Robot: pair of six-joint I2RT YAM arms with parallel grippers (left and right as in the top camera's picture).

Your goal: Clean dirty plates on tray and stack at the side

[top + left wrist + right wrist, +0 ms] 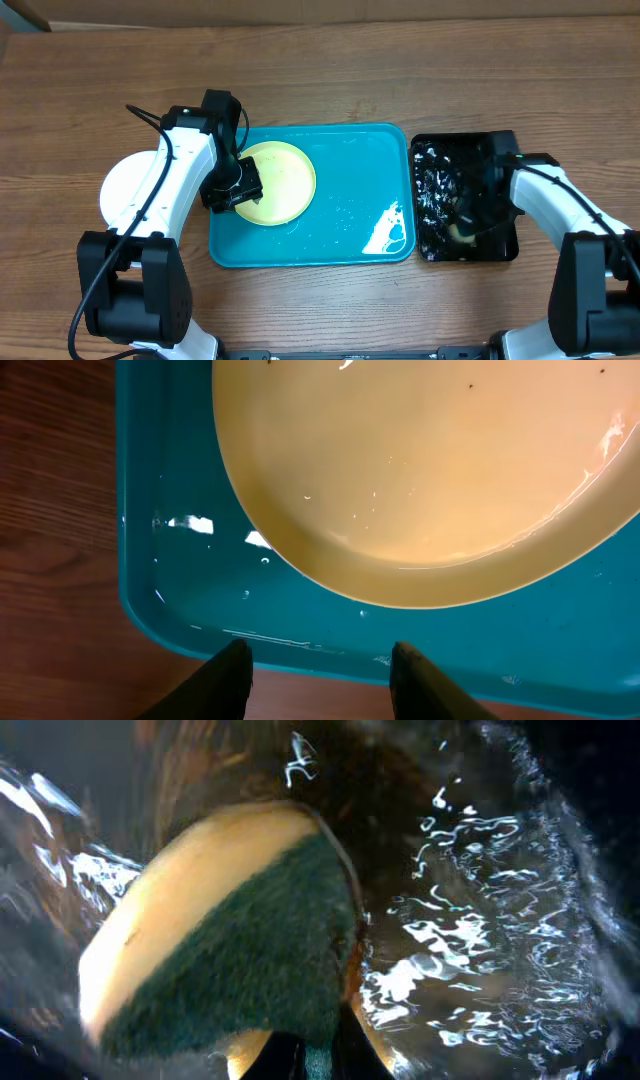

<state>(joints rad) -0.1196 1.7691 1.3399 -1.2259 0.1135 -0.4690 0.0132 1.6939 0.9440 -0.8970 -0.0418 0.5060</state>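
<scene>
A pale yellow-green plate (285, 175) lies on the left part of the teal tray (340, 240). In the left wrist view the plate (430, 470) shows no brown smear. My left gripper (233, 192) is at the plate's left edge. Its fingers (320, 647) are open and empty over the tray's rim (180, 610). A white plate (120, 190) lies on the table left of the tray, partly hidden by my left arm. My right gripper (462, 228) is inside the black tray (500, 145), shut (320, 1055) on a yellow sponge with a green scouring face (230, 940).
The black tray holds foamy water (480, 920) and stands against the teal tray's right side. A wet sheen (388, 228) lies on the teal tray's right part. Bare wooden table (330, 80) runs behind both trays.
</scene>
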